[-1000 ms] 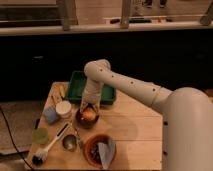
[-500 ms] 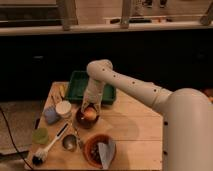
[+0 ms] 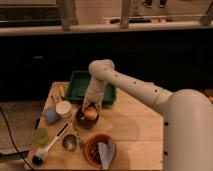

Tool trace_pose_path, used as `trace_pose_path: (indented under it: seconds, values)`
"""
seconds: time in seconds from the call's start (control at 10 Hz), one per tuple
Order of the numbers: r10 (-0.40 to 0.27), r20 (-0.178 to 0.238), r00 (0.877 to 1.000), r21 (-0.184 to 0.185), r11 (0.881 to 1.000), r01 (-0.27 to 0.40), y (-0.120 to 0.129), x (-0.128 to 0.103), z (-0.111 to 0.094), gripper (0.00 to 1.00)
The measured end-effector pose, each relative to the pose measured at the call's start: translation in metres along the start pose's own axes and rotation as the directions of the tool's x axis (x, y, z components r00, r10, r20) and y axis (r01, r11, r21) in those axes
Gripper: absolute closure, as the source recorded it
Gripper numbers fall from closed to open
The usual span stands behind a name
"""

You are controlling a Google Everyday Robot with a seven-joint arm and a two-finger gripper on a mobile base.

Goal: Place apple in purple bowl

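Note:
The apple (image 3: 90, 114), small and orange-yellow, sits inside the purple bowl (image 3: 79, 120) at the middle left of the wooden table. My gripper (image 3: 90, 107) slants down over the bowl, right on top of the apple, at the end of the white arm that reaches in from the right. The gripper's tip covers the upper part of the apple, so whether it still touches the fruit does not show.
A green tray (image 3: 76, 86) lies behind the bowl. In front stand an orange-brown bowl with grey-blue cloth (image 3: 93, 148), a small metal cup (image 3: 69, 143) and a white brush (image 3: 47, 147). Left of the bowl are a white cup (image 3: 63, 108), a blue cup (image 3: 50, 115) and a green cup (image 3: 40, 135).
The arm has barely shifted. The gripper stays low over the purple bowl with the apple under it.

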Motion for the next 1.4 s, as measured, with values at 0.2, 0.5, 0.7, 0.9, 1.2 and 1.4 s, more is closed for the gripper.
trace_pose_path:
  seconds: [0.2, 0.5, 0.7, 0.9, 1.2, 1.4]
  values:
    - [-0.003, 0.005, 1.000, 0.008, 1.000, 0.003, 0.002, 0.003, 0.000, 0.94]
    - [-0.008, 0.009, 1.000, 0.017, 1.000, 0.008, 0.002, 0.005, 0.000, 0.94]
    - [-0.014, 0.014, 1.000, 0.024, 1.000, 0.014, 0.003, 0.007, 0.000, 0.94]
    - [-0.019, 0.018, 1.000, 0.030, 0.999, 0.018, 0.003, 0.008, 0.000, 0.90]
    - [-0.026, 0.023, 0.999, 0.038, 0.999, 0.025, 0.004, 0.010, 0.000, 0.89]
    - [-0.035, 0.028, 0.999, 0.043, 0.998, 0.034, 0.004, 0.012, 0.001, 0.89]
